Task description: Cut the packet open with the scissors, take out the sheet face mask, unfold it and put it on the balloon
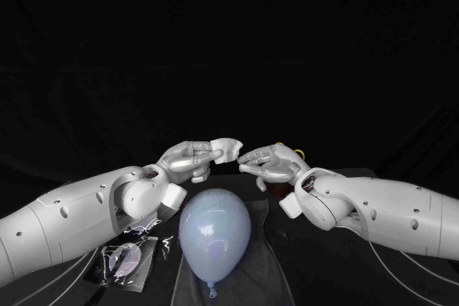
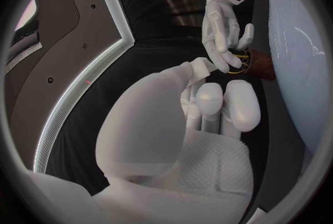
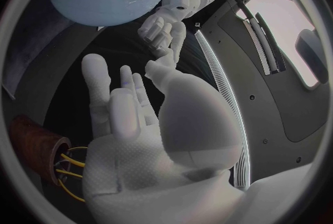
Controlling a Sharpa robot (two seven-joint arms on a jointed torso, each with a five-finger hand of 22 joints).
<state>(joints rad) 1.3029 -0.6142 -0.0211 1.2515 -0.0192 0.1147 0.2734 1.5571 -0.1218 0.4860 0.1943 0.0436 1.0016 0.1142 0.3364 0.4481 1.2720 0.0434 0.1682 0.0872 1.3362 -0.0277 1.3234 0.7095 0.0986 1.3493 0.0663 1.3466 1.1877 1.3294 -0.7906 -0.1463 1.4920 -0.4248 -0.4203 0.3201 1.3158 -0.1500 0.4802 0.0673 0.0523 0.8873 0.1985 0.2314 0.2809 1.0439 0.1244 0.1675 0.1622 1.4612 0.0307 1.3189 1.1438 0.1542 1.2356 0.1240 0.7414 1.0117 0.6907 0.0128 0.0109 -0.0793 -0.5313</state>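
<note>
The pale blue balloon (image 1: pixel 215 234) lies on a dark mat at the near centre of the table, knot toward me. My two hands meet in the air above its far end. The left hand (image 1: pixel 194 160) has its fingers and thumb pinched together and stretched toward the right hand (image 1: pixel 268 162); their fingertips touch or nearly touch. I see a small white piece of cloth or tissue between them, held in the left hand. The right hand (image 3: pixel 128 124) shows a bare palm with its fingers apart. The clear, glinting packet (image 1: pixel 125 258) lies under my left forearm. Yellow-handled scissors (image 3: pixel 69 171) stand in a brown holder (image 3: pixel 31 140) behind the right hand.
The dark mat (image 1: pixel 263 279) under the balloon covers the table's near centre. The brown holder (image 2: pixel 258 64) stands close beside the balloon's (image 2: pixel 298 51) far end.
</note>
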